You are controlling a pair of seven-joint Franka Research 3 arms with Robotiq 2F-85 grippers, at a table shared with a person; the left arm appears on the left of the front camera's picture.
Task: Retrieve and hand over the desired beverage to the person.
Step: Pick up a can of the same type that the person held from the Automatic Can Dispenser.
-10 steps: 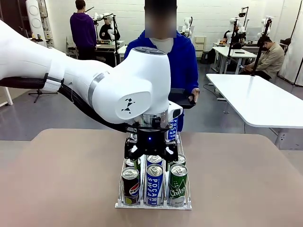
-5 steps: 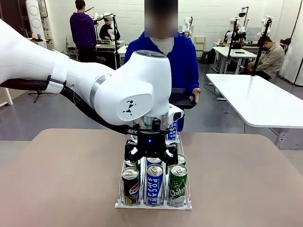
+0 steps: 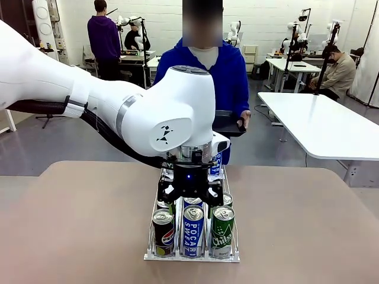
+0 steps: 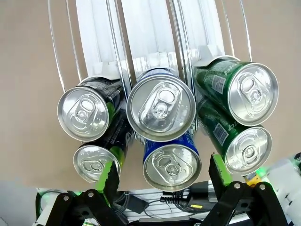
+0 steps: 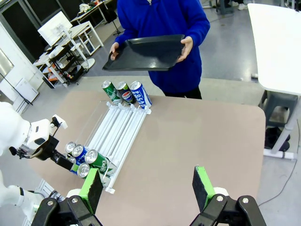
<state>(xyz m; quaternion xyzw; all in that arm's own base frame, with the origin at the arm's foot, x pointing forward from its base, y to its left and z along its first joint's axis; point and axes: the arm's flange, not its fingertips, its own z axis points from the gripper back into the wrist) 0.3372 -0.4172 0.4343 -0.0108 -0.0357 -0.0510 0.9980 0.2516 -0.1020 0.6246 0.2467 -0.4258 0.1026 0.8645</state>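
- The left tool (image 3: pixel 189 203) has sunk a little lower over the robot-side end of the can rack (image 3: pixel 190 257). The arm's big wrist joint has also dropped slightly.
- Its green pads (image 4: pixel 108 175) are still spread wide, with nothing between them gripped. In the left wrist view they flank the rack's middle lane, on either side of the blue can (image 4: pixel 171 164) nearest the robot-side end.
- No can has shifted. The Pocari Sweat can (image 3: pixel 193 231) still stands at the front of the middle lane, between the Pepsi can (image 3: pixel 163 232) and the green can (image 3: pixel 222 231).
- Judgement: the descent lines the tool up on the middle lane, so the blue drink is probably the one wanted. The grasp is not yet made, and lifting and handover are still ahead.
- The neighbouring cans crowd the middle lane, so the pads have little room to slip down without nudging them.
- The person (image 3: pixel 204 77) waits beyond the rack's far end, holding a black tray (image 5: pixel 146 52) ready.
- The right tool (image 5: pixel 147 188) hangs high above the surface (image 5: pixel 202 136), off to one side of the rack, pads apart and empty.
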